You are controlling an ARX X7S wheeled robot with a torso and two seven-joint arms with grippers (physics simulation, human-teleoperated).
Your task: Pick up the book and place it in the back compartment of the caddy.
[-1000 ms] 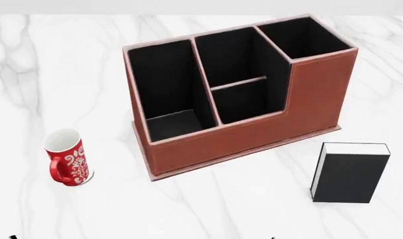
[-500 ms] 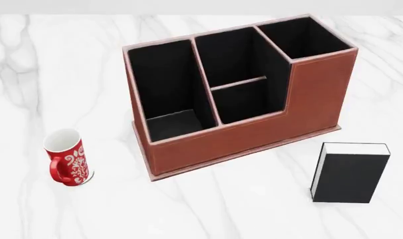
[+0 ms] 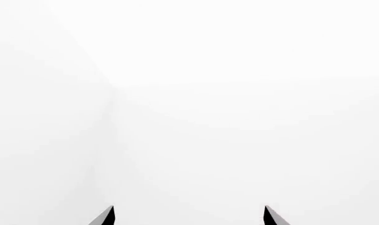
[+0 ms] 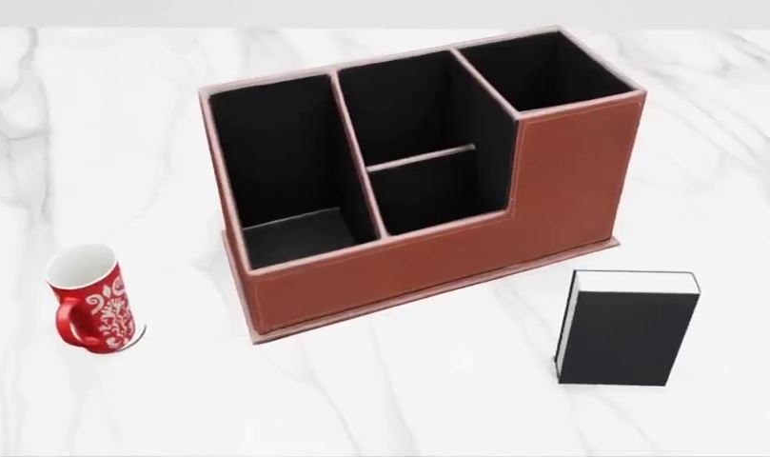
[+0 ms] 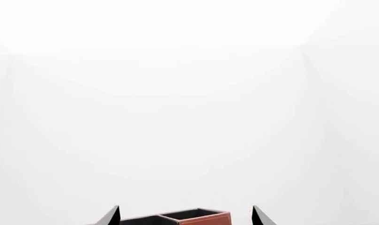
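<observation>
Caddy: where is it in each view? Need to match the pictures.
Head view: caddy at centre, on the marble table, with the mug to its left and the book at its lower right.
Left wrist view: not in it; only two dark fingers at the bottom edge.
Right wrist view: a sliver of caddy at the bottom edge, between the fingers.
Shared landmark: the caddy's red-brown wall.

place: simulated desk | marble tabletop (image 4: pixel 130 143) | leather caddy (image 4: pixel 423 267)

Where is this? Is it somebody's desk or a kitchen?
Probably a desk, or a made-up one, since it's a computer render. A leather caddy for pens and papers, a black book and a red mug stand on a white marble table.
</observation>
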